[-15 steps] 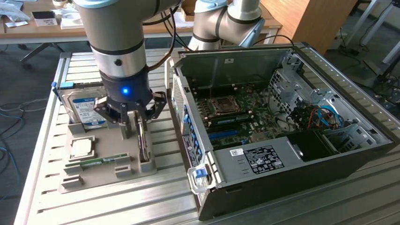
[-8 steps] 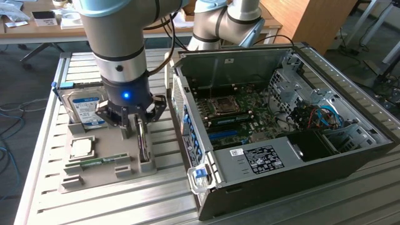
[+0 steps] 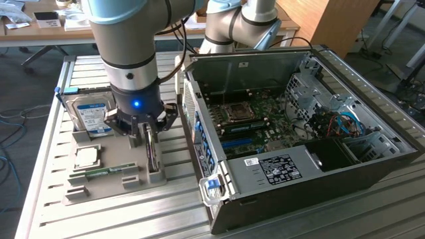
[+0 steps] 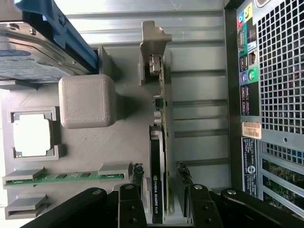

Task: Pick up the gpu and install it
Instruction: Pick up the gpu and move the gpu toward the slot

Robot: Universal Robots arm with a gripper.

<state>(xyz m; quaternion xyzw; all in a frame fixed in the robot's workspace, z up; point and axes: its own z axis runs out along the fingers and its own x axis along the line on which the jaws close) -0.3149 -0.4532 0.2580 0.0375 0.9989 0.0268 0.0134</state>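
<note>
Slatted aluminium table point(image 3: 99, 219) carries a grey moulded plastic fixture tray point(image 3: 109, 191) and, on the exterior view's right, an open black-and-silver computer case point(image 3: 292, 199) lying with its green motherboard point(image 3: 256, 117) exposed. The tray holds a blue-labelled silver hard drive point(image 3: 93, 117), a square silver processor chip point(image 3: 86, 157) and a narrow green memory stick point(image 3: 106, 173). It also holds the gpu point(image 3: 154, 157), a thin green circuit card with a black fan housing, which stands on edge in its slot along the side of the tray nearest the case. The black multi-fingered end effector point(image 3: 147, 135) hangs directly over that card with its jaws spread wide and nothing gripped. In the wrist view the fingers point(image 4: 137, 175) stand one on either side of the gpu point(image 4: 159, 156), flanking the black fan section and apart from both faces. The card's long axis runs along the tray, roughly parallel to the perforated rear panel of the case point(image 4: 280, 71), and crosswise to the line on which the jaws close. Its silver bracket end point(image 4: 153, 45) lies further along the card, well away from the fingers. So the card lies straight below and between the jaws, neither to one side nor ahead. The relation that matters is this straddle, with broad faces toward the pads and the long edge running out past them.
</note>
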